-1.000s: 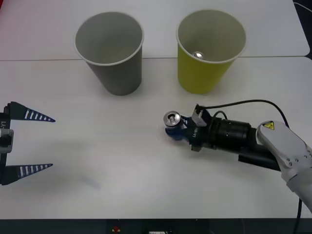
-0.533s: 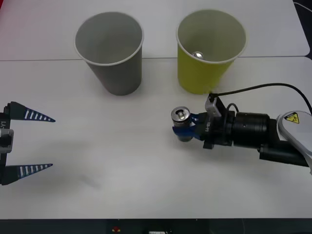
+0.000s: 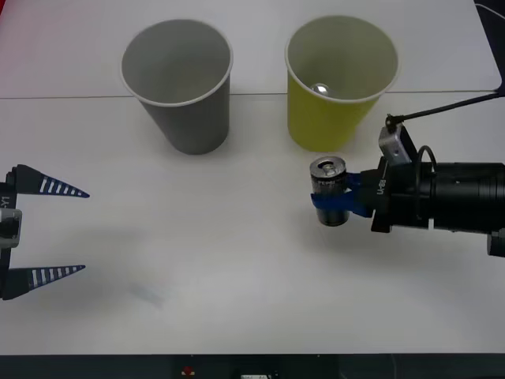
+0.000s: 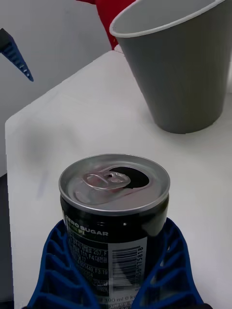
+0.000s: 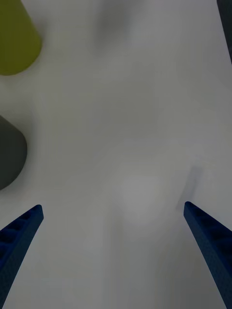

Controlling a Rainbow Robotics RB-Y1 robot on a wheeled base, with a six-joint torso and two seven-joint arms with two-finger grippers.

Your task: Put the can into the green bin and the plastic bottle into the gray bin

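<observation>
the left gripper (image 3: 51, 233) sits nearest, at the left edge of the white table (image 3: 197, 260), its blue ribbed fingers (image 3: 55, 188) spread wide apart with nothing between them; in the left wrist view the same gripper (image 5: 113, 227) hangs above bare tabletop. further in, right of centre, the right gripper (image 3: 338, 202) is clamped on the small black metal drink can with a silver top (image 3: 329, 189), its blue fingers (image 4: 58, 270) cupping the can's lower body from both sides. the can (image 4: 115, 212) stands upright in that grip, pull-tab top up and its mouth already open. it is just in front of the large yellow-green cup-shaped bin (image 3: 335, 87), near it but not touching. a small silvery object lies inside that bin. to the left of it, at the far side of the table, stands the large gray cup-shaped bin with a white rim (image 3: 180, 87), upright and apart from its neighbour; the gray bin (image 4: 183, 67) rises beyond the can in the right wrist view.
</observation>
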